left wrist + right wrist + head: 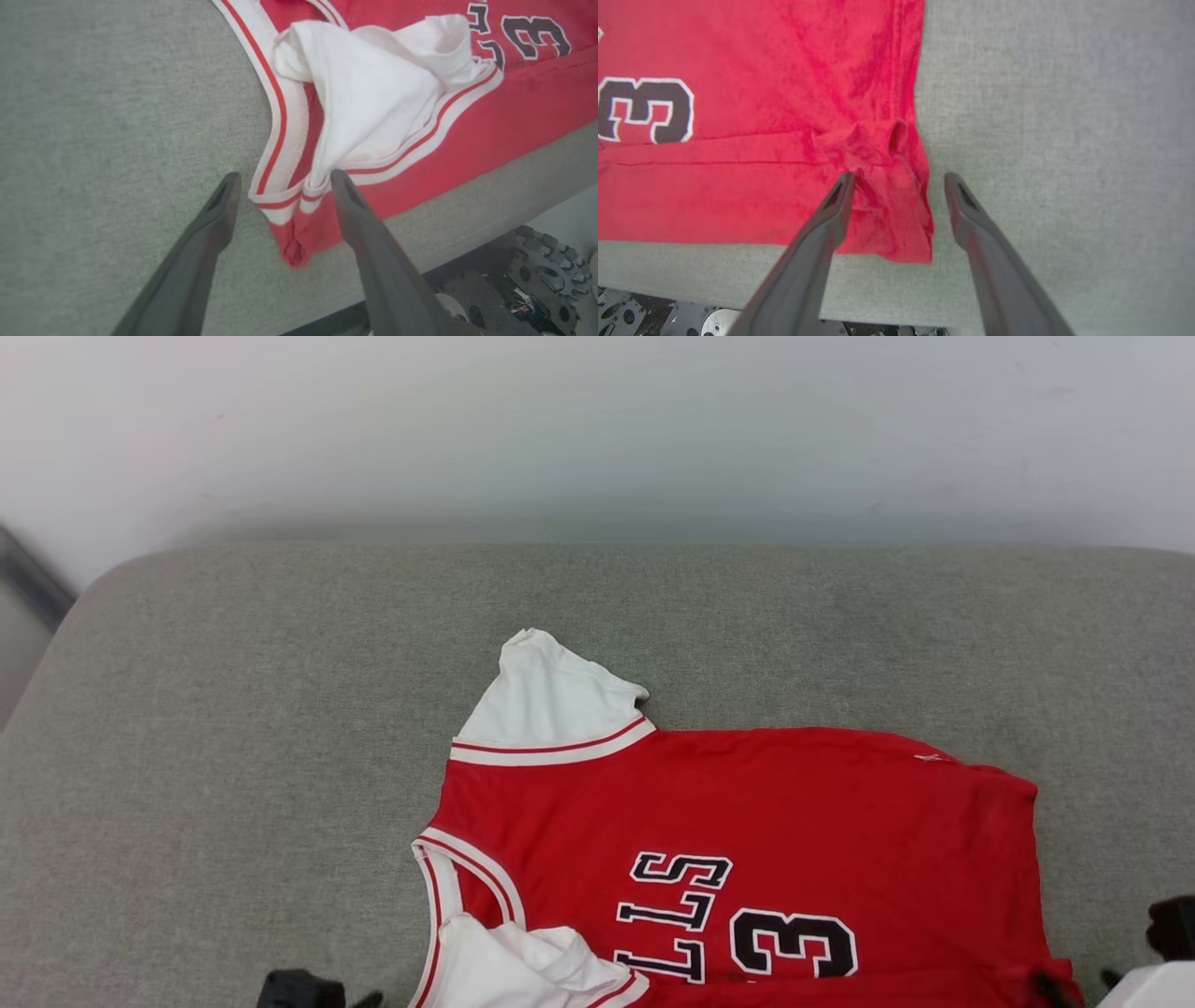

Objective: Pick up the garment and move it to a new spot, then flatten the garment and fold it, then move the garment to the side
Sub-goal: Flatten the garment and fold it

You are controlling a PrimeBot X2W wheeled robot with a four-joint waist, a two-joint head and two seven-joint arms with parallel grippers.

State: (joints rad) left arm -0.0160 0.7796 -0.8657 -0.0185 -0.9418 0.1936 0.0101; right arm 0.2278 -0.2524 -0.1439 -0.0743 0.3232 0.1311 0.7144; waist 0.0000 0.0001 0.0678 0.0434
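Observation:
The garment (747, 803), a red jersey with white sleeves, striped trim, black letters and a number 3, lies spread on the grey cushion, its near edge folded over. My left gripper (282, 179) is open, its fingers either side of the striped shoulder corner (285, 210), beside a crumpled white sleeve (369, 93). My right gripper (899, 179) is open too, straddling the bunched red hem corner (896, 205). The cloth lies slack on the cushion between both pairs of fingers. In the head view a dark bit of the left gripper (299, 989) peeks in at the bottom edge.
The grey fabric cushion (233, 756) extends wide to the left and behind the garment, with a white wall (597, 429) beyond. Its near edge (738, 280) runs just under the garment, with the robot's base and gears (542, 275) below it.

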